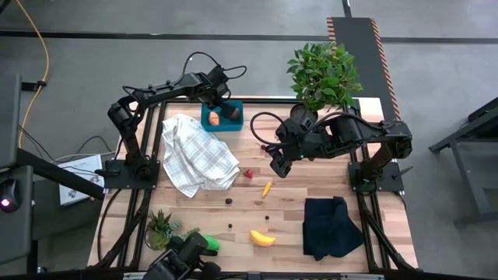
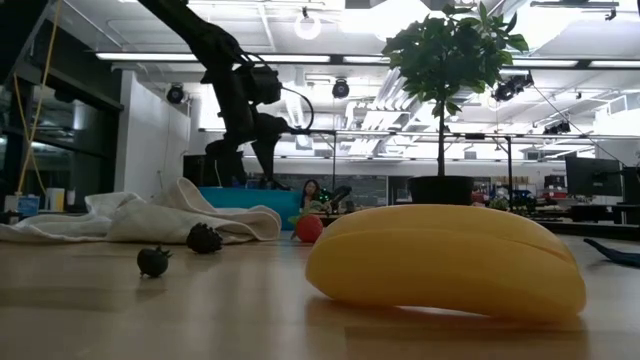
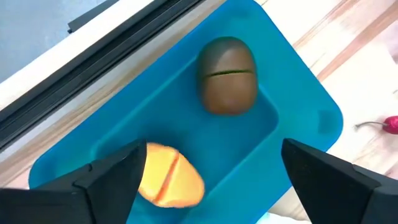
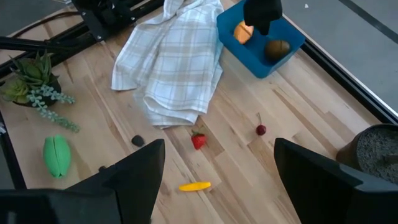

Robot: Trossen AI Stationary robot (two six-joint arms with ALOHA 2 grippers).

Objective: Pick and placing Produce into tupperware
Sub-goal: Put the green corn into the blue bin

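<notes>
Left tool [image 3: 205, 180] hangs spread and empty over the tupperware [image 1: 222, 117]; most produce is not yet boxed.

The teal box at the far edge of the worktop [image 1: 311, 194] holds a brown kiwi [image 3: 227, 74] and an orange piece [image 3: 169, 177]. The right tool [image 4: 214, 168], also spread and empty, hovers mid-worktop above the strawberry [image 4: 198, 141] and the small yellow piece [image 4: 194, 185]. The banana [image 1: 262, 238] and the green oval [image 4: 56, 155] lie at the near side. These toys look light, hard and smooth, likely slippery: pinch the banana across its thick middle, the strawberry across its widest part.
</notes>
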